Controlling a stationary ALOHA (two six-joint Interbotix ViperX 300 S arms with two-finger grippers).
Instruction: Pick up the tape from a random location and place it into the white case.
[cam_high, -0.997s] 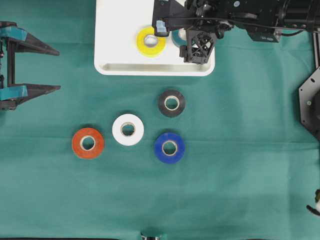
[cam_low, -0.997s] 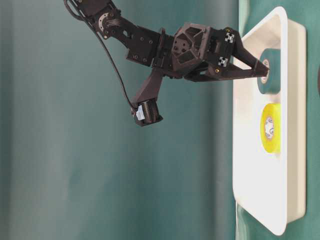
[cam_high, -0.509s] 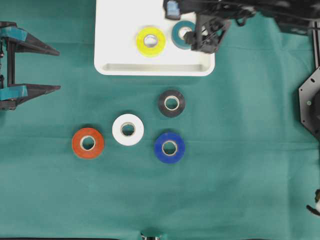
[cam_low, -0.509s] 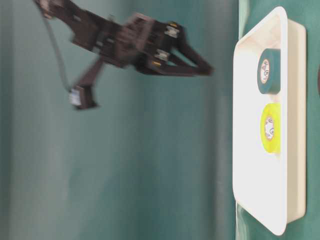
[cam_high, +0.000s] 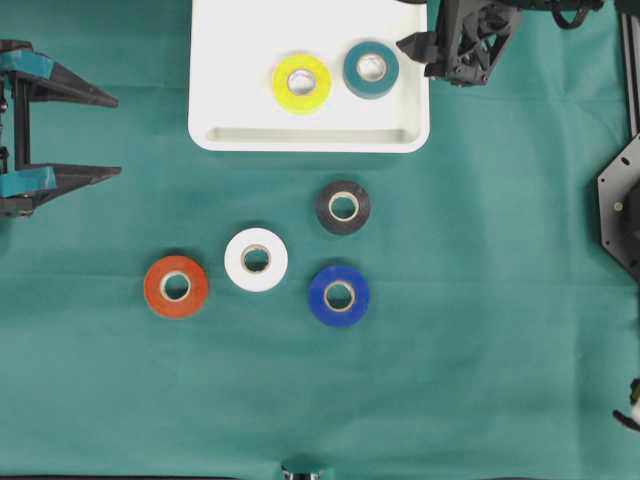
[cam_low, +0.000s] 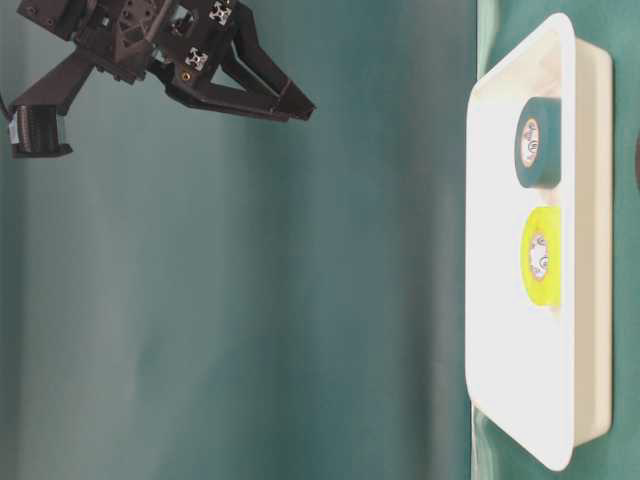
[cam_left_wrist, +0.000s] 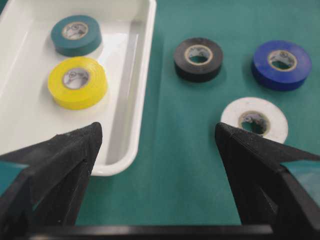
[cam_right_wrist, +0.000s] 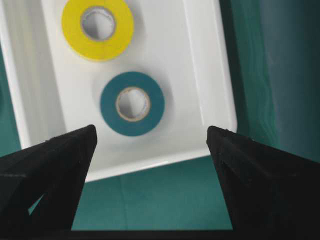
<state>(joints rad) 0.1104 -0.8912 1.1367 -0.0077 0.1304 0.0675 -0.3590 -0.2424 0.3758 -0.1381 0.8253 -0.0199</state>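
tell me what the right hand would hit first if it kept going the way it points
Probably the teal roll in the case: the right hand is open, and its wrist view has that roll between the fingers. The height above it is unclear.

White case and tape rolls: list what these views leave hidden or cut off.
- White case: its far end is cut off by the top edge of the overhead view.
- Orange roll: absent from the left wrist view, outside its frame.
- Right gripper: mostly cut off by the overhead view's top edge.
- Black roll: only a sliver shows at the table-level view's right edge.
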